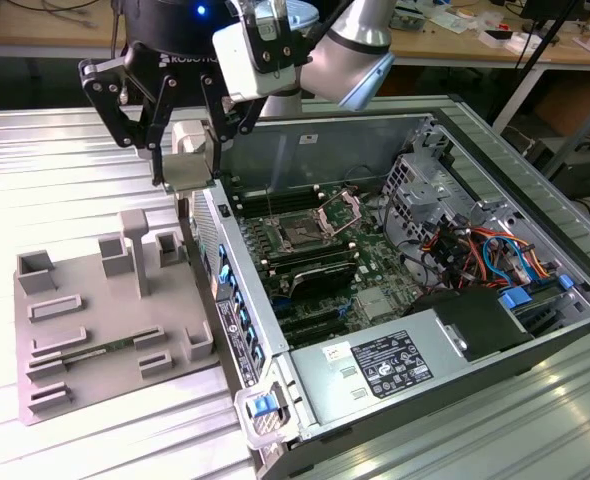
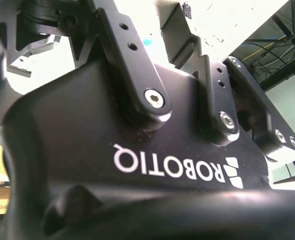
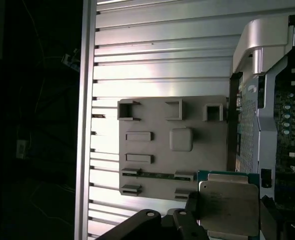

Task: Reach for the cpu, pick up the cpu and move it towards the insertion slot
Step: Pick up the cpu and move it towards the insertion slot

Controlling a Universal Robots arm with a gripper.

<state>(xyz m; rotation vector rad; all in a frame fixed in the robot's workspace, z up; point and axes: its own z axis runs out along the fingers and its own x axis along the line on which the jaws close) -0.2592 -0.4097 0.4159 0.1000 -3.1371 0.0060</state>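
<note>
The gripper (image 1: pixel 183 172) hangs above the near wall of the open computer case (image 1: pixel 455 110), its fingers closed on the cpu (image 1: pixel 187 173), which sits flat between the fingertips; in the first wrist view the cpu (image 3: pixel 229 206) shows its silvery top and thin greenish rim, level, held at two opposite edges by the dark fingers (image 3: pixel 193 210). The insertion slot (image 1: pixel 297 234) lies inside the case, down and away from the gripper toward the exterior view's right, its hinged bracket (image 1: pixel 341 212) standing open beside the dark centre; the case wall lies between the held chip and the slot, so I judge the path goes over that edge. Below and to the exterior view's left sits the grey fixture tray (image 1: pixel 85 340), well apart from the slot; room above the motherboard (image 1: pixel 360 250) looks open.
</note>
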